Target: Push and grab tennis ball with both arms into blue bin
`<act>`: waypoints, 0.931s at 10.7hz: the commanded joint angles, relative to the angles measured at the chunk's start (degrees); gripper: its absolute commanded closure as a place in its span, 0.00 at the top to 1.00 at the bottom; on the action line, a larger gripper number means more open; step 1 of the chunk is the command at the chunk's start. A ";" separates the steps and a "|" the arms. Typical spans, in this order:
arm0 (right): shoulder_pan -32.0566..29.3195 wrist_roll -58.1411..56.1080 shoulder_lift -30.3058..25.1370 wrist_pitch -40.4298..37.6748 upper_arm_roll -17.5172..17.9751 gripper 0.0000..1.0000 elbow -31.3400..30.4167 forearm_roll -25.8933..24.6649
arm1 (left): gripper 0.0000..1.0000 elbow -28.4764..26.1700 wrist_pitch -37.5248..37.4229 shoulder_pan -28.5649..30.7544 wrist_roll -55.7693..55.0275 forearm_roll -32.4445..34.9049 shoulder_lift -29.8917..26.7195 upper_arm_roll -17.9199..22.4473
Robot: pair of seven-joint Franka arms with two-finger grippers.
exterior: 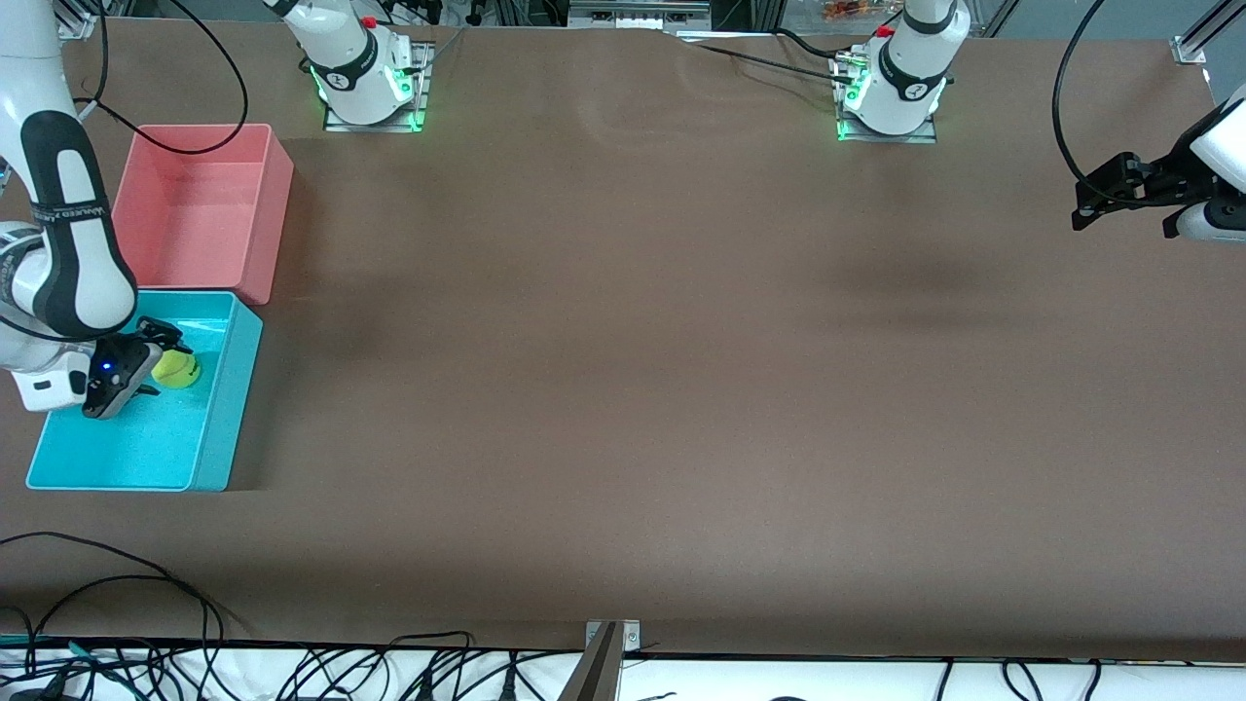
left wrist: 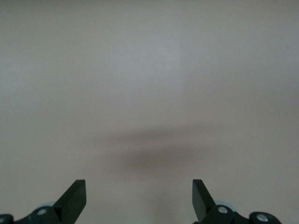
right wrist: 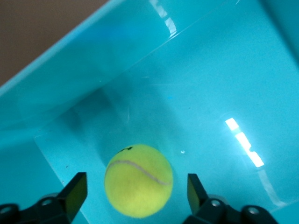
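A brown, matte table (exterior: 623,389) is filling nearly the whole front view, with black cables trailing along its lower edge and metal framing showing along the top.

Two bins are sitting at the middle left of the frame: one pink bin (exterior: 268,209) above, and one blue bin (exterior: 229,409) just below it, their ends almost touching. Both bins' long sides are running up and down the frame.

One tennis ball (exterior: 177,369) is lying in the blue bin, in its upper half; being round, it is pointing no particular way, though its white seam is curving across its top in the right wrist view.

Four arms are showing. The right gripper (exterior: 144,362) is hanging low inside the blue bin, fingers spread apart on either side of the ball and gripping nothing. The left gripper (exterior: 1095,206) is waiting at the right edge of the frame over bare table, fingers likewise parted and empty.
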 commanded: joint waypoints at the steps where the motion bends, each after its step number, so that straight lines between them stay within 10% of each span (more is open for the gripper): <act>1: -0.54 0.08 -8.18 -3.67 2.27 1.00 -1.84 1.24 | 1.00 1.48 -0.52 -0.36 -0.31 0.77 0.91 -0.12; 10: -0.45 28.11 -30.78 -17.54 12.63 1.00 -6.68 0.80 | 1.00 1.84 -0.61 -0.27 -0.31 0.69 1.00 -0.04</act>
